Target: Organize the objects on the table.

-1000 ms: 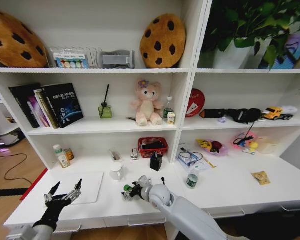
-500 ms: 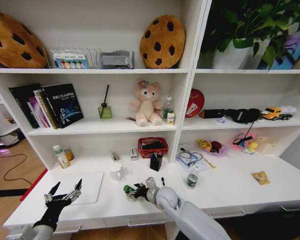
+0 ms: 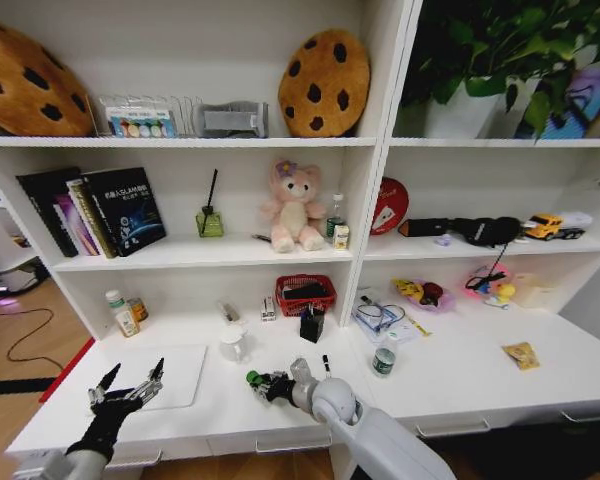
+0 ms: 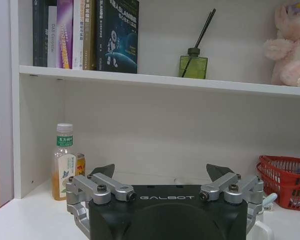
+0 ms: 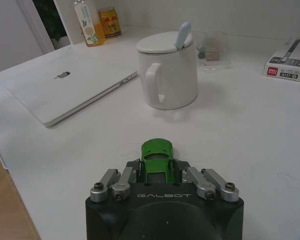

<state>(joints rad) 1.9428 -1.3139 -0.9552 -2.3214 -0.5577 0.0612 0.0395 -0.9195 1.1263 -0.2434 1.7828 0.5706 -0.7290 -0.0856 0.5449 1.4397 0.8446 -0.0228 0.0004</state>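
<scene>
Right gripper point(image 5: 156, 176) clamped on small green toy car point(image 5: 156, 159), car nose protruding past fingertips, low over white table point(image 3: 450, 385) near front edge, mid-length. Car pinched across its sides, presumably to keep it from rolling and to carry it level. Just beyond along gripper axis: white lidded mug point(image 5: 167, 69) with spoon handle through lid, standing upright, apart from car. Silver laptop point(image 5: 67, 82) closed and flat toward left end of tabletop, close to mug but not touching. Bottle point(image 5: 87, 23) and small can point(image 5: 109, 21) at back left corner against shelf wall. Boxed pen refill pack point(image 5: 288, 64) on back part of tabletop. Green-labelled can point(image 3: 384, 361) right of gripper, yellow snack packet point(image 3: 522, 355) toward right end; both loose, judged not yet sorted. Left gripper point(image 3: 128, 388) spread wide, empty, hovering over left front corner above laptop, idle.
</scene>
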